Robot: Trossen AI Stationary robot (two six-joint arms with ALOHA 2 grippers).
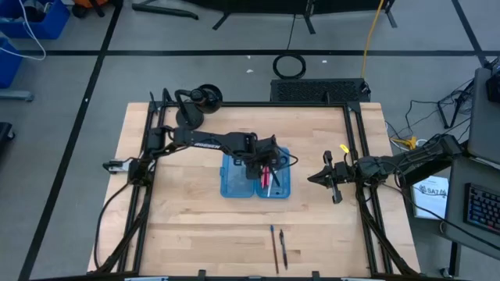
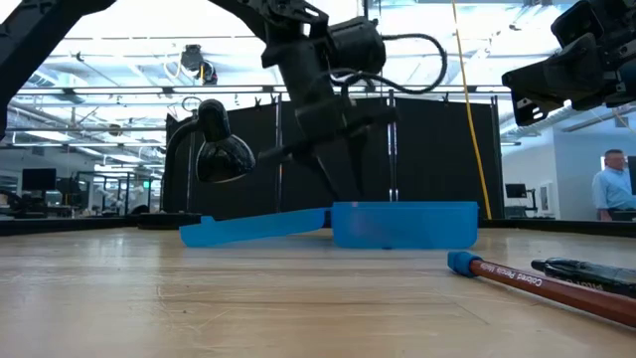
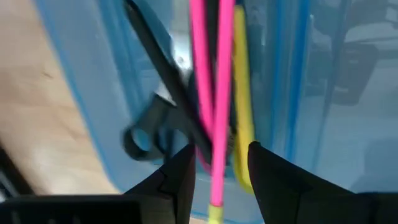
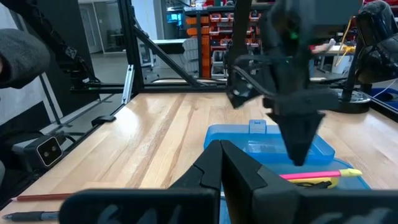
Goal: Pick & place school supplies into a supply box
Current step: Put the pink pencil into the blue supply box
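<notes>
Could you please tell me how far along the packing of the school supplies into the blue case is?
Done: black-handled scissors, a yellow pencil and a pink marker lie inside the translucent blue plastic case. In hand: the left pincer sits open over the case, astride the marker. Left: a slim pencil and a pen near the table's front edge. The right pincer waits, shut, beside the case.

Translucent blue plastic hinged case (image 1: 238, 181): one, two halves
Pink markers (image 3: 211, 93): two
Yellow pencil (image 3: 242, 112): one
Black-handled scissors (image 3: 155, 118): one
Slim pencil and pen on bare wood (image 1: 279, 248): one each
Dark two-finger grippers (image 1: 266, 165): two
</notes>
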